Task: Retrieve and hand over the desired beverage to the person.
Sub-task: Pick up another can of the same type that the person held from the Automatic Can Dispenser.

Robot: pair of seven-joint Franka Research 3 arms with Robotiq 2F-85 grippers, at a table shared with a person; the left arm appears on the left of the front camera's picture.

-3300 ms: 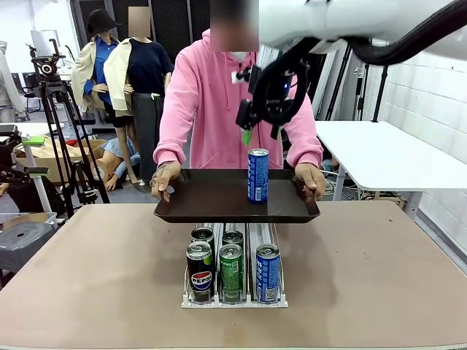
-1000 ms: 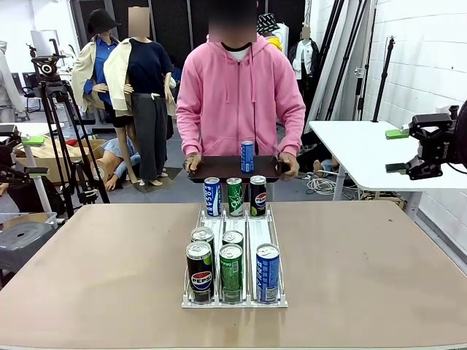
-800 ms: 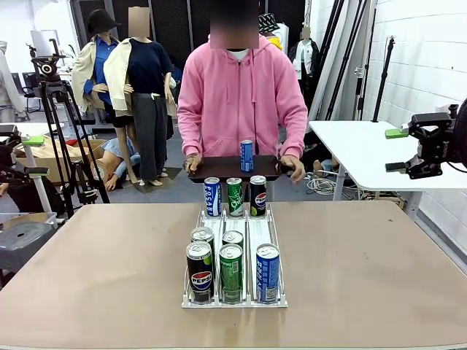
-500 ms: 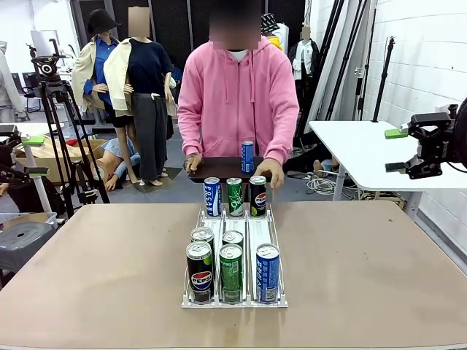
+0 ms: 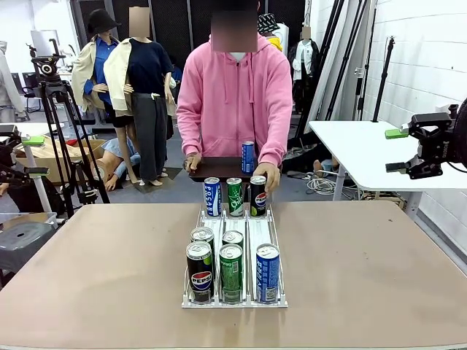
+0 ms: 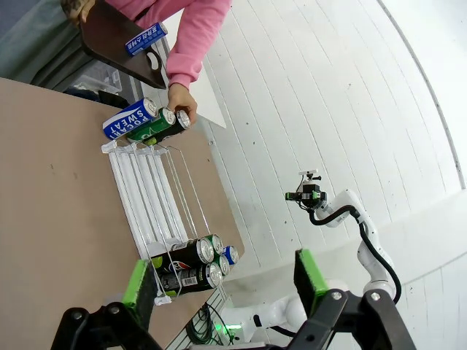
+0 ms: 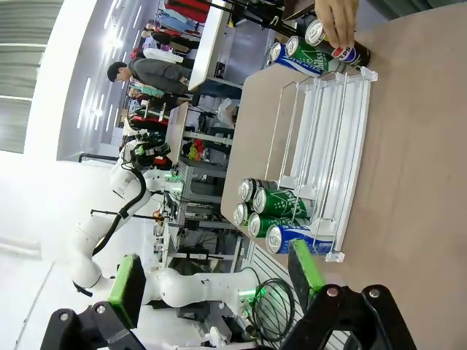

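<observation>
Since a second before, the person in the pink hooded sweatshirt [image 5: 233, 102] had moved one hand [image 5: 267, 177] from the dark brown tray [image 5: 217, 169] to the black Pepsi can [image 5: 258, 197] at the far end of the clear plastic rack [image 5: 255, 237]. We logged the tall blue can [image 5: 248, 157] upright on the tray. Left gripper [image 6: 225, 281] and right gripper [image 7: 219, 284] were spread, empty; the tan table [image 5: 365, 270] lay open either side.

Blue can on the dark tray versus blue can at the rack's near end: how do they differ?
The blue can on the dark tray stands alone, carried by the person; the blue can in the clear rack's right lane sits on the table beside a green can. Both stand upright.
</observation>
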